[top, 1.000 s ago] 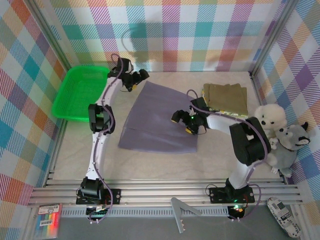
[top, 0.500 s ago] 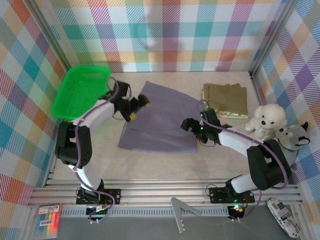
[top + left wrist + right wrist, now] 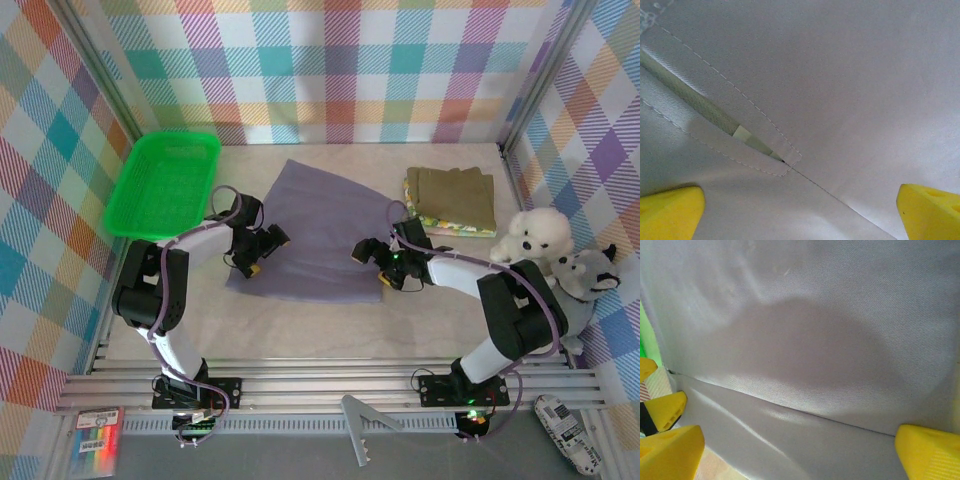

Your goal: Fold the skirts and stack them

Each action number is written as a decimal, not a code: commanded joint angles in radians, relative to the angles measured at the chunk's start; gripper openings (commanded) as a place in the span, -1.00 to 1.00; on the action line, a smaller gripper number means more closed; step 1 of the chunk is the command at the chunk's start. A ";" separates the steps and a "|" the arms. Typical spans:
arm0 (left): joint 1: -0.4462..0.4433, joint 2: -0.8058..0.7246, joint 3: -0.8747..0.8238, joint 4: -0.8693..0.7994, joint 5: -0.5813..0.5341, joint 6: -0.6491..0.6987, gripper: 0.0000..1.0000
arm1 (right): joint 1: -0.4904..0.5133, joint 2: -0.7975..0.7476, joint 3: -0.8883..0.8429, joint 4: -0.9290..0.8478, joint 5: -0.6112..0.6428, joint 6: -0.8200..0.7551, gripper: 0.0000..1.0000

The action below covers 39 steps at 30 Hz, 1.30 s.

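Skirt (image 3: 322, 228) nearer, beneath left end effector (image 3: 264, 251)

A robot test cell in a lab rather than a home. A pale table (image 3: 330, 325) is boxed in by aluminium frame rails (image 3: 330, 385) and pastel plaid cloth walls (image 3: 350, 60). The left arm (image 3: 160, 290) and right arm (image 3: 515, 315) are bolted to the rails, and a barcode label (image 3: 97, 430) lies outside them.

Green basket (image 3: 165, 185) far left, plush toys (image 3: 538, 238) crowding right edge
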<state>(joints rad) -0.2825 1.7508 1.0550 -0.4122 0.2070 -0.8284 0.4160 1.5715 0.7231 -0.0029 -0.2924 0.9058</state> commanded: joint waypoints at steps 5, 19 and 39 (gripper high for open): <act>0.029 -0.113 -0.039 -0.073 -0.053 0.123 1.00 | 0.004 0.071 -0.038 -0.104 0.029 0.019 0.99; 0.103 -0.166 -0.140 -0.081 -0.106 0.061 1.00 | 0.058 -0.138 0.049 -0.141 0.081 -0.075 0.98; 0.208 -0.524 -0.421 -0.157 -0.236 0.011 0.26 | 0.059 -0.115 0.059 -0.143 0.236 0.023 0.98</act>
<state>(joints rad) -0.1089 1.2346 0.6556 -0.6006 -0.0837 -0.8188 0.4736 1.4414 0.7486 -0.1295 -0.0700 0.9279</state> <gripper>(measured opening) 0.672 0.990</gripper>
